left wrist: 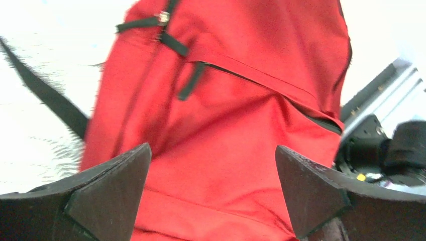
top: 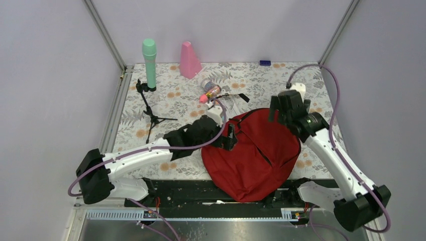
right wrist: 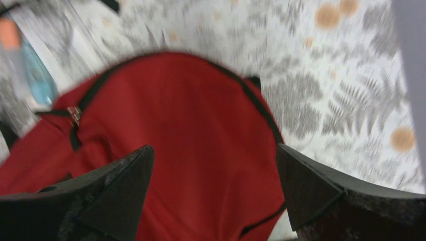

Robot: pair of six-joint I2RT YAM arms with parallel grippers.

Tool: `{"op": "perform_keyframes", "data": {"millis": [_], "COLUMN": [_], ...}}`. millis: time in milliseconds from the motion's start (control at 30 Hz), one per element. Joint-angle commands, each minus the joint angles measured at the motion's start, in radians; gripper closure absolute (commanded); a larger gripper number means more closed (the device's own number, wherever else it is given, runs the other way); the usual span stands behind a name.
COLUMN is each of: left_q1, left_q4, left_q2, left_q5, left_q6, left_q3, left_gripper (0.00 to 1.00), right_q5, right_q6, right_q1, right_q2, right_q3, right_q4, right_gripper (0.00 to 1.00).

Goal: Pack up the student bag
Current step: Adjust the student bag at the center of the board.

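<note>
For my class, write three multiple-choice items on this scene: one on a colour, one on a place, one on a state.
1. What colour is the large soft fabric backpack with black straps?
A) blue B) red C) grey

2. Where does the tall mint-green cylindrical bottle stand?
A) at the far left of the floral-patterned table B) on the backpack C) beside the right arm's base

3. How does the left pincer stand?
A) shut on a strap B) shut, empty C) open, over the backpack

Key:
1 B: the fabric is red in all three views.
2 A: it rises near the far left corner post.
3 C: the left wrist view shows its jaws wide apart, with red fabric between them.
</note>
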Motion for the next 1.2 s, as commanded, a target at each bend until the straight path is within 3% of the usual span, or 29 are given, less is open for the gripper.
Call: {"op": "perform_keyframes", "data": {"millis": [0, 233, 400, 467, 567, 633, 733, 800, 900, 1167], "left_q1": [0.112, 0.177, 0.181, 0.181, 0.182, 0.179, 0.17, 0.154, 0.107, -0.008], "left_q4": [-0.026, -0.003, 0.078, 0.111, 0.141, 0.162, 0.264, 0.316, 0.362, 0.382], "left_q2": [-0.041, 0.045, 0.093, 0.107, 0.134, 0.152, 0.166, 0.171, 0.198, 0.278], "left_q5": [-0.075, -0.101, 0.025, 0.067, 0.109, 0.151, 0.23, 0.251, 0.265, 0.248], "left_q6": [0.058, 0.07, 0.018, -0.003, -0.032, -0.056, -0.113, -0.155, -0.196, -0.234], "left_q3": [-0.051, -0.084, -0.116, -0.129, -0.14, -0.147, -0.179, -0.198, -0.189, -0.072], "left_gripper": [0.01, 0.01, 0.02, 0.09, 0.33, 0.48, 0.66, 0.75, 0.8, 0.81], "right_q5": [-0.119, -0.348, -0.683, -0.726, -0.674, -0.603, -0.519, -0.447, -0.33, 0.034], "right_q6": [0.201, 0.278, 0.273, 0.245, 0.196, 0.175, 0.155, 0.13, 0.084, -0.089], "right_q1": [-0.014, -0.015, -0.012, -0.002, 0.051, 0.077, 0.082, 0.082, 0.081, 0.081], "right_q2": [-0.138, -0.294, -0.298, -0.289, -0.239, -0.194, -0.137, -0.107, -0.058, 0.123], "right_q3": [-0.174, -0.311, -0.413, -0.437, -0.423, -0.41, -0.379, -0.345, -0.276, -0.127], "right_q4": [-0.102, -0.135, 0.004, 0.054, 0.053, 0.045, 0.051, 0.069, 0.1, 0.158], "right_gripper": [0.02, 0.03, 0.09, 0.14, 0.15, 0.25, 0.52, 0.77, 0.99, 1.0]}}
